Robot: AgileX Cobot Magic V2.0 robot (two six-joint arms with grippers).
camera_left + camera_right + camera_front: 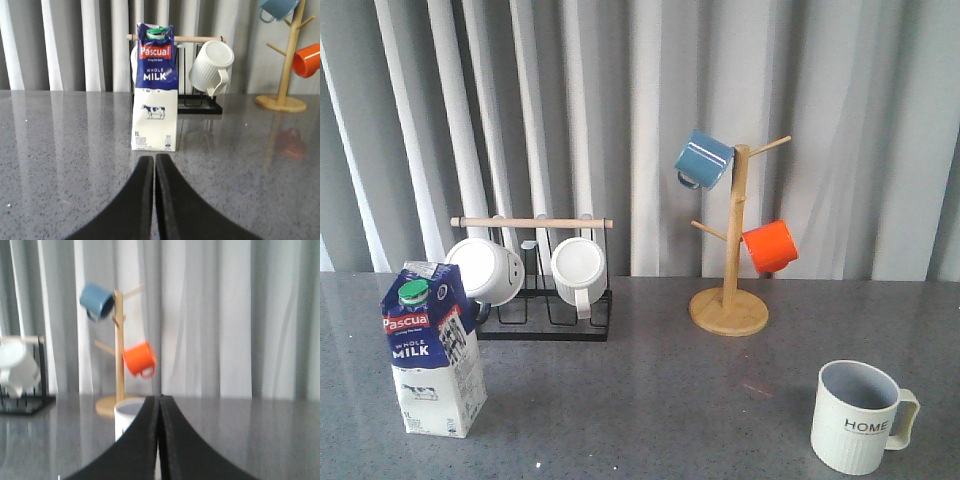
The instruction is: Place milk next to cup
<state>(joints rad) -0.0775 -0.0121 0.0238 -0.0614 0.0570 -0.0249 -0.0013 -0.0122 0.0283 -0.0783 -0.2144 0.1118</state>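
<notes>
Milk [433, 349] stands upright near the front left corner of the grey tabletop [660, 390], its green cap on top. From the left wrist camera, the left end effector [154, 165] has its fingers pressed together, and the carton stands just ahead of the tips, apart from them. Cup [860, 417] with the word "HOME" stands near the front right corner, well apart from the milk. The right end effector [160, 405] is closed too, empty, and the cup's rim [129, 410] shows just behind its fingers.
</notes>
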